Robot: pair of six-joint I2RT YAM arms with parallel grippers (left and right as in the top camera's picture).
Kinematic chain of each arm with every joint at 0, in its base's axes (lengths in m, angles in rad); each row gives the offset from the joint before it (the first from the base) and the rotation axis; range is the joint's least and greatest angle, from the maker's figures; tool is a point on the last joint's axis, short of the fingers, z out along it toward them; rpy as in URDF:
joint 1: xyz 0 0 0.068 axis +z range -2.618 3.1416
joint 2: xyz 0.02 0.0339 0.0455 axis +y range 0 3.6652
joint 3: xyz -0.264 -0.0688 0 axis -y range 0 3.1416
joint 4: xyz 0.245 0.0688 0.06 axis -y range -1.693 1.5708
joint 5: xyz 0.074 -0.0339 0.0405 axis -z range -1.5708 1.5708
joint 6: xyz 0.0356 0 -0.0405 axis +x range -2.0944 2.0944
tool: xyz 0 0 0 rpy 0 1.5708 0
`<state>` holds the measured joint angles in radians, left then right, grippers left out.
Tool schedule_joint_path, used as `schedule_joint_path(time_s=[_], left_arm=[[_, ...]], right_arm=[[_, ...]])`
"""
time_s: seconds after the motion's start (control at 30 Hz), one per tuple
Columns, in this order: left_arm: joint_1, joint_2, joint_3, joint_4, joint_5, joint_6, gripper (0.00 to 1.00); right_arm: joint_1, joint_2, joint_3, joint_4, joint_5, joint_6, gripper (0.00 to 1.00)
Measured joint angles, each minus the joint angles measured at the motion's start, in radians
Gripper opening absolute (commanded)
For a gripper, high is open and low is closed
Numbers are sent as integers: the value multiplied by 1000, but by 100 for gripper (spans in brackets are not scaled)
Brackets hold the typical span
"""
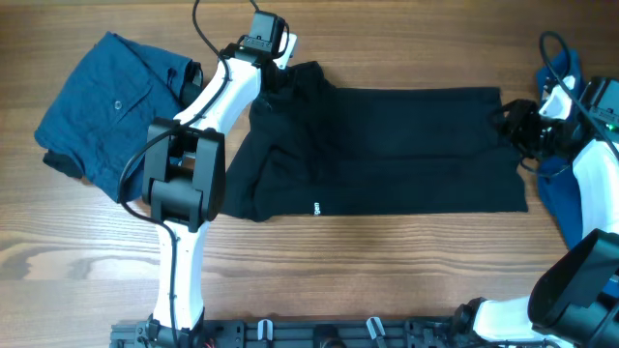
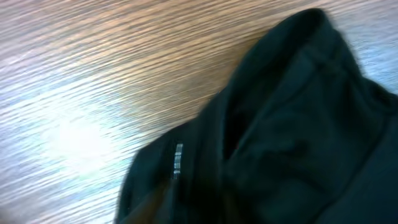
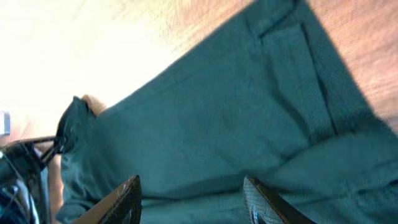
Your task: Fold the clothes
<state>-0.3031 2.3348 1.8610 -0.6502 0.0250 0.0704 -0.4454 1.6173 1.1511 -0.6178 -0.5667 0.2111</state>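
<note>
The tee lies flat across the middle of the desk, with its left end bunched. For a clean fold, I judge both ends should be pinched at matching corners and lifted together. The left arm stretches far over to the upper-left corner; the left tool is nearly clenched. The right tool hovers at the right hem, released, jaws apart.

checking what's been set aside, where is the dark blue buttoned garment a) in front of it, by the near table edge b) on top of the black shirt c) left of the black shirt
c: the dark blue buttoned garment lies left of the black shirt, not on it
</note>
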Motion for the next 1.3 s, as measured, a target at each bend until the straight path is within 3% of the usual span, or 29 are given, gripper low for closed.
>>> schedule_joint_path(time_s=[0.27, 0.43, 0.6, 0.77, 1.07, 1.13, 1.2, 1.3], left_arm=[[0, -31, 1, -58, -106, -2, 4], [0, -182, 5, -148, -106, -13, 4], [-8, -224, 8, -228, -106, -16, 4], [-20, -224, 8, -278, -103, -29, 4], [-26, -224, 8, -307, -79, -47, 4], [-28, -224, 8, -309, -80, -48, 4], [-29, -224, 8, -312, -79, -50, 4], [-31, -224, 8, -313, -79, -50, 4]], right_arm=[[0, 7, 0, 129, 10, 30, 46], [0, 197, 23, 200, 9, 57, 52], [0, 451, 239, 148, 10, 73, 60], [3, 568, 488, 79, 48, 76, 63], [135, 648, 529, 48, 339, -1, 65], [163, 655, 535, 48, 399, -14, 53], [187, 661, 541, 43, 461, -28, 23], [185, 666, 547, 22, 501, -27, 5]])
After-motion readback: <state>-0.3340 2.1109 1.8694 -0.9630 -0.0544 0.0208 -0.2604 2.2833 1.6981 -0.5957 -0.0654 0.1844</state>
